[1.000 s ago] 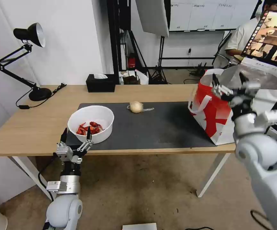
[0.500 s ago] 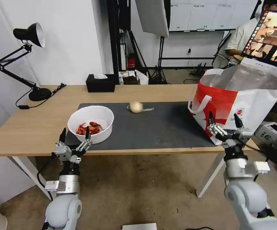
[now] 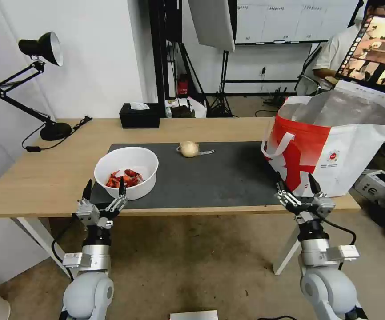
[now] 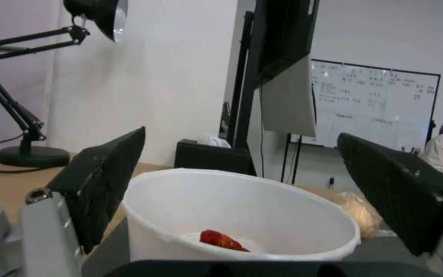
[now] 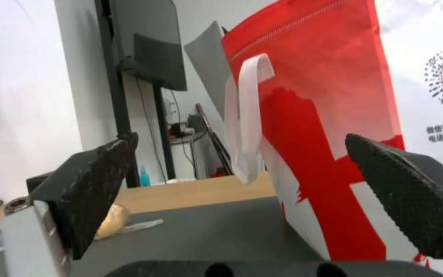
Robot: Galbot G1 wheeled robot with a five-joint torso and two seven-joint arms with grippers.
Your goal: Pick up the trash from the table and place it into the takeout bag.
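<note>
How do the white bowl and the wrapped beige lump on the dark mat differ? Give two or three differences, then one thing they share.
The white bowl is much larger than the beige lump. The bowl is open and holds red shells; the lump is sealed in clear wrap. The bowl sits at the mat's near left corner, just ahead of the open left gripper; the lump lies at the far edge, with no gripper near. Both rest on the mat.

Light-wood table (image 3: pixel 50 178) w/ dark grey mat (image 3: pixel 219 178) carried a white bowl (image 3: pixel 126 171), wrapped beige lump (image 3: pixel 189 149), takeout bag (image 3: pixel 334 142), black tissue box (image 3: pixel 139 116) & desk lamp (image 3: pixel 46 124).
</note>
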